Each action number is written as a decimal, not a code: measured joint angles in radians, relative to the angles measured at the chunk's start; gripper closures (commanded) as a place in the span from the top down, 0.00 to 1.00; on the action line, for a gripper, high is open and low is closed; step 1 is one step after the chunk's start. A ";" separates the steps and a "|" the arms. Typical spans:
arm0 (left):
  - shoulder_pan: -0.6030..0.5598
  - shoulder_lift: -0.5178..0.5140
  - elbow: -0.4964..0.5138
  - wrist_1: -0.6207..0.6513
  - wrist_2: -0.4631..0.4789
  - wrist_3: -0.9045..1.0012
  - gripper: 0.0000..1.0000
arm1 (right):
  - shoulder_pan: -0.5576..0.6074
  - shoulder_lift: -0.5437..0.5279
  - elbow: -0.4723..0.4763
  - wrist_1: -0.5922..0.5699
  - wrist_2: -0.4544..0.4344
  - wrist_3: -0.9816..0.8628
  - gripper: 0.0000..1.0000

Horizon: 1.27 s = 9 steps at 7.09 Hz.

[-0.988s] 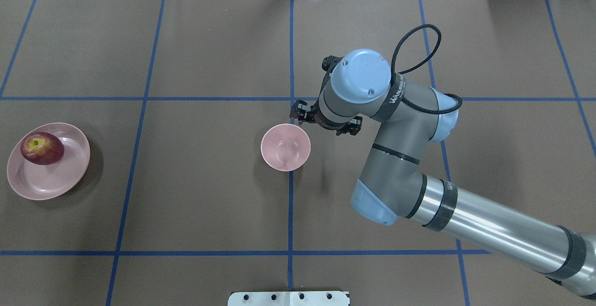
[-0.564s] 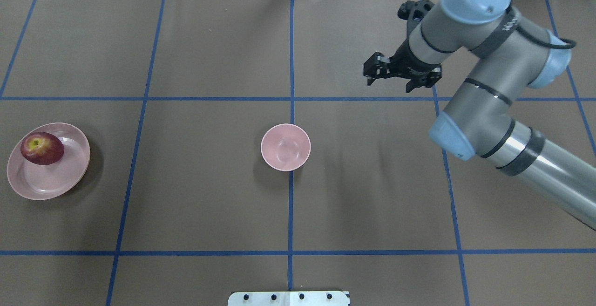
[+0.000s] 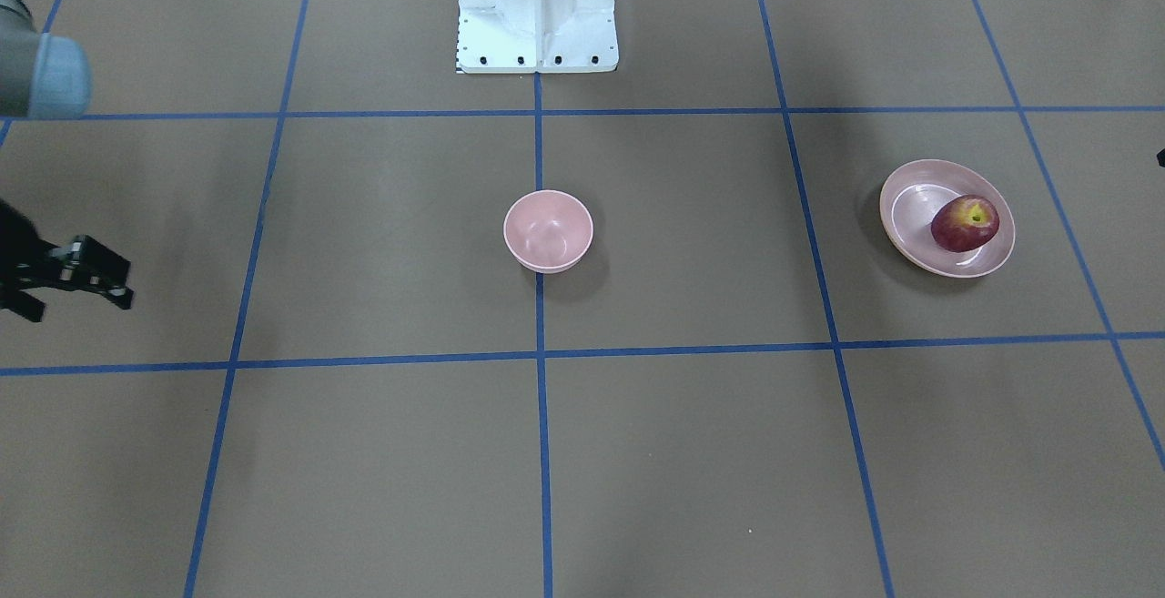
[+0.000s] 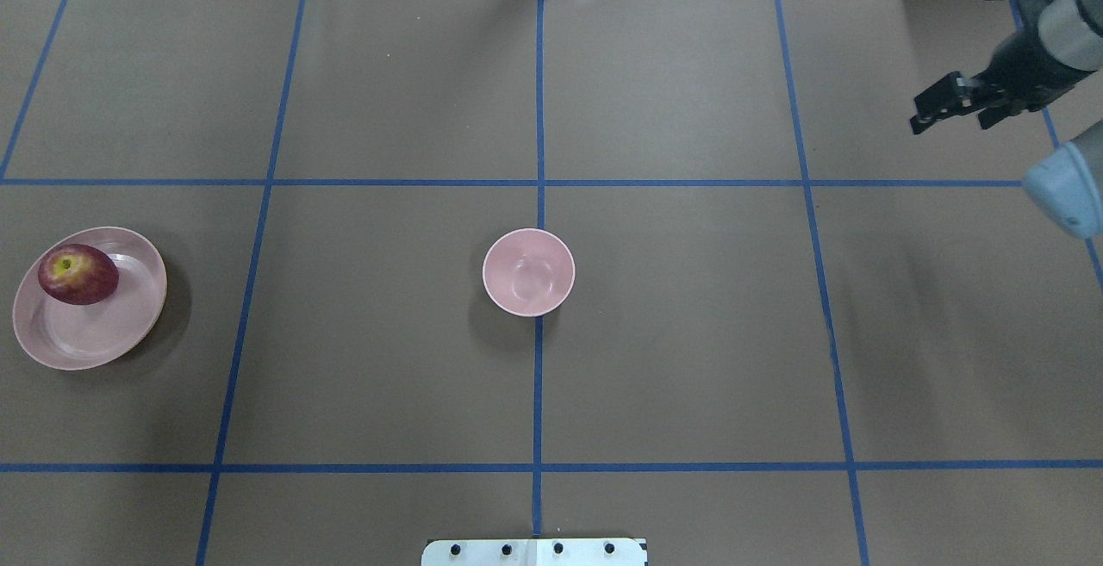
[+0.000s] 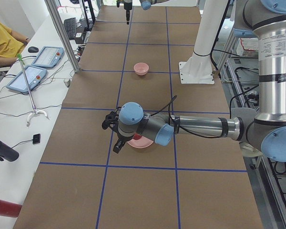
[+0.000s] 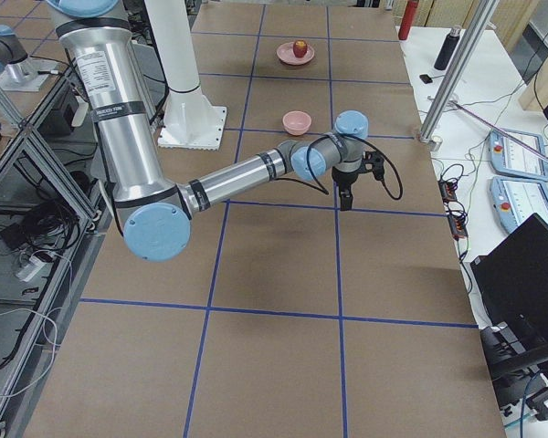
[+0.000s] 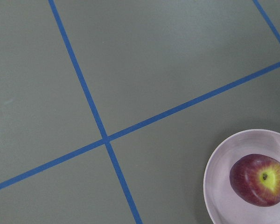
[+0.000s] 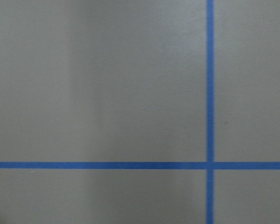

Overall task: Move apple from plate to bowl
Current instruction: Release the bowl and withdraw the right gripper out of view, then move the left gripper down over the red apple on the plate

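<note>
The dark red apple (image 4: 77,274) lies on the far side of the shallow pink plate (image 4: 95,333), at the table's left. It also shows low right in the left wrist view (image 7: 259,179), still on the plate (image 7: 219,186). The deep pink bowl (image 4: 528,272) stands empty at the table's middle. My right gripper (image 4: 952,114) hangs open and empty, high at the far right and well away from the bowl. My left gripper (image 5: 113,136) shows only in the exterior left view, raised near the plate (image 5: 142,143). I cannot tell whether it is open.
Blue tape lines divide the brown table cover (image 4: 689,333) into squares. The robot's white base (image 3: 537,6) stands at the near middle edge. Operator consoles (image 5: 33,71) sit on a side bench beyond the far edge.
My right arm has swung from just beside the bowl up and away to the far right corner. Apple, plate and bowl have not moved.
</note>
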 measured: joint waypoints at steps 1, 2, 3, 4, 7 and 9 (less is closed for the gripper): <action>0.049 -0.008 -0.002 -0.038 0.022 -0.084 1.00 | 0.076 -0.073 -0.010 -0.001 0.008 -0.165 1.00; 0.121 -0.024 -0.002 -0.066 0.076 -0.177 1.00 | 0.151 -0.146 -0.025 0.000 0.010 -0.319 1.00; 0.192 -0.048 0.002 -0.076 0.123 -0.248 1.00 | 0.213 -0.204 -0.039 0.001 0.010 -0.434 1.00; 0.247 -0.070 0.011 -0.079 0.146 -0.283 1.00 | 0.252 -0.249 -0.048 0.003 0.005 -0.497 1.00; 0.352 -0.084 0.026 -0.088 0.161 -0.335 1.00 | 0.276 -0.287 -0.054 0.008 0.000 -0.525 1.00; 0.410 -0.080 0.026 -0.096 0.189 -0.355 1.00 | 0.277 -0.288 -0.054 0.010 0.005 -0.523 1.00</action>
